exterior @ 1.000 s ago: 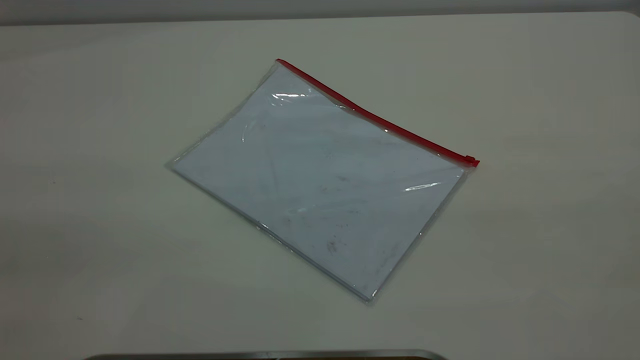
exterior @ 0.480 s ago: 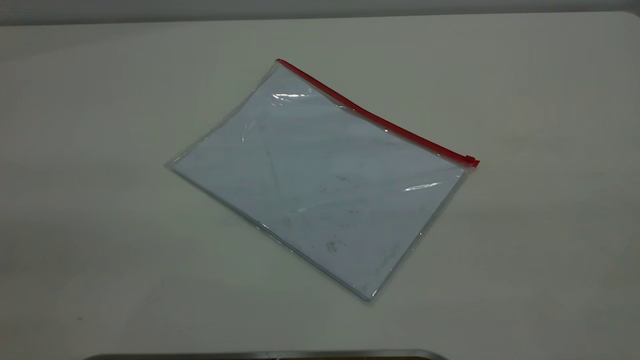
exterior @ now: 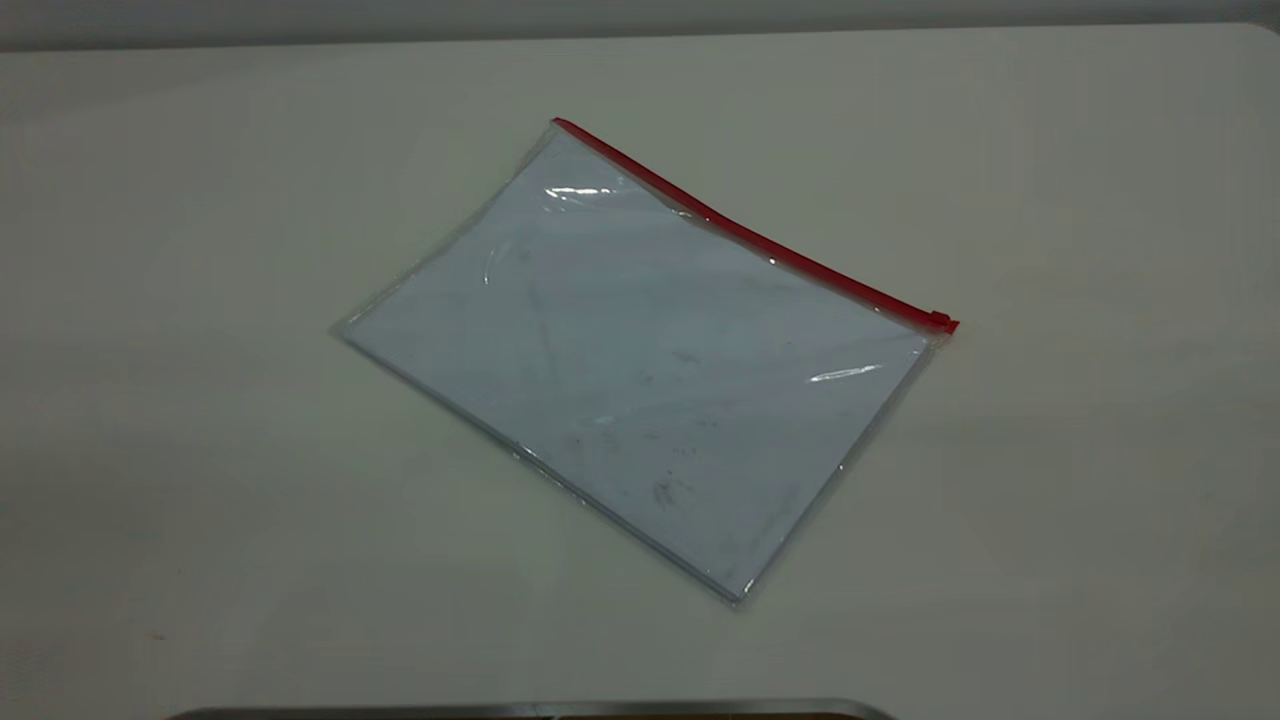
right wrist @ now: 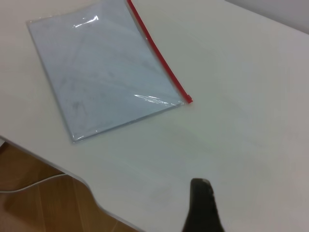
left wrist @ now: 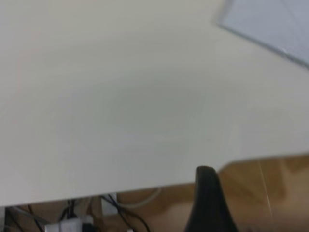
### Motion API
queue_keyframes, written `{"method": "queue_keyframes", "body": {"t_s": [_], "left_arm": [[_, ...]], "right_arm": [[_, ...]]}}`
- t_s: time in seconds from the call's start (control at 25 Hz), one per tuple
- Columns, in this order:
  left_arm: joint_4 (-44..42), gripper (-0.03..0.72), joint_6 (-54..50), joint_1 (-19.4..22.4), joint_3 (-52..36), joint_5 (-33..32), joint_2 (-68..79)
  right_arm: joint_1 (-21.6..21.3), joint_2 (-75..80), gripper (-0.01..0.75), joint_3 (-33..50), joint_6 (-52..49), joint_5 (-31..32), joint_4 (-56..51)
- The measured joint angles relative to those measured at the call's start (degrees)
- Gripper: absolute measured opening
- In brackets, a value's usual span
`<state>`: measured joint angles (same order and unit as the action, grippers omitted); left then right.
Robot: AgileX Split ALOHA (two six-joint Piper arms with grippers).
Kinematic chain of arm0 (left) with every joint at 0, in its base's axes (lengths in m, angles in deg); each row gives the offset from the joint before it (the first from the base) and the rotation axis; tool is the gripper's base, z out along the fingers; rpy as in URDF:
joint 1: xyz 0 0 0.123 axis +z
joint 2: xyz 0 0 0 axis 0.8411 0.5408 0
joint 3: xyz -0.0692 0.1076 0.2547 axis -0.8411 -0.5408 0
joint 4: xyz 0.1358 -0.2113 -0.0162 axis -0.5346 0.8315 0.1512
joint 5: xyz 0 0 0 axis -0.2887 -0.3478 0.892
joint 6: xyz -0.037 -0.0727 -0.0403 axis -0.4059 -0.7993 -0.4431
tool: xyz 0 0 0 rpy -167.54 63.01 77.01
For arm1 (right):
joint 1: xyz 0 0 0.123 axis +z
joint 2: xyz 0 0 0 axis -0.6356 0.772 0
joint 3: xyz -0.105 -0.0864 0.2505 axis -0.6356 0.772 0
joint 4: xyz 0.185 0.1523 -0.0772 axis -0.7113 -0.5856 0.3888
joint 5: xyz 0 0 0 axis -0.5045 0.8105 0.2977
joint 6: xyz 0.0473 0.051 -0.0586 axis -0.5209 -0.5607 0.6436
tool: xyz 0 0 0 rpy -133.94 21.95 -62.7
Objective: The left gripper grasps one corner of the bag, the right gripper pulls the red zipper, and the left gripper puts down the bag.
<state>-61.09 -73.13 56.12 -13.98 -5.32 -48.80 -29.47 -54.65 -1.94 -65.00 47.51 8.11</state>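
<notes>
The bag (exterior: 640, 360) lies flat on the white table, a clear bluish pouch with smudges. The red zipper (exterior: 740, 235) runs along its far long edge, with the small slider tab (exterior: 940, 321) at the right end. The other red-edge corner (exterior: 557, 124) is at the far end. Neither gripper shows in the exterior view. The right wrist view shows the whole bag (right wrist: 106, 72), its zipper (right wrist: 159, 53), and a black part of my right gripper (right wrist: 203, 208) over bare table, well away from the bag. The left wrist view shows one plain bag corner (left wrist: 270, 19) far from my left gripper (left wrist: 207, 203), which hangs at the table's edge.
The white table (exterior: 200, 450) spreads all round the bag. A grey metal edge (exterior: 530, 710) lies along the bottom of the exterior view. The left wrist view shows the table edge, wooden floor (left wrist: 270, 193) and cables (left wrist: 72, 217) beyond it.
</notes>
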Motion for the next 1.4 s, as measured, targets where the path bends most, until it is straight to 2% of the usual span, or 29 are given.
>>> {"method": "queue_keyframes", "body": {"t_s": [0.16,0.84,1.16,1.4], "left_arm": [[0.0,0.581,0.0,2.5,0.0,-0.1,-5.0],[0.1,0.581,0.0,2.6,0.0,-0.5,-7.8],[0.1,0.581,0.0,2.6,0.0,-0.6,-7.8],[0.1,0.581,0.0,2.6,0.0,-0.6,-7.8]], "right_arm": [[0.0,0.0,0.582,0.0,0.0,0.0,0.0],[0.0,0.0,0.58,0.0,0.0,-0.1,0.0],[-9.3,0.0,0.58,0.0,0.0,-0.1,-0.1],[-10.4,0.0,0.58,0.0,-1.8,-0.1,1.2]]}}
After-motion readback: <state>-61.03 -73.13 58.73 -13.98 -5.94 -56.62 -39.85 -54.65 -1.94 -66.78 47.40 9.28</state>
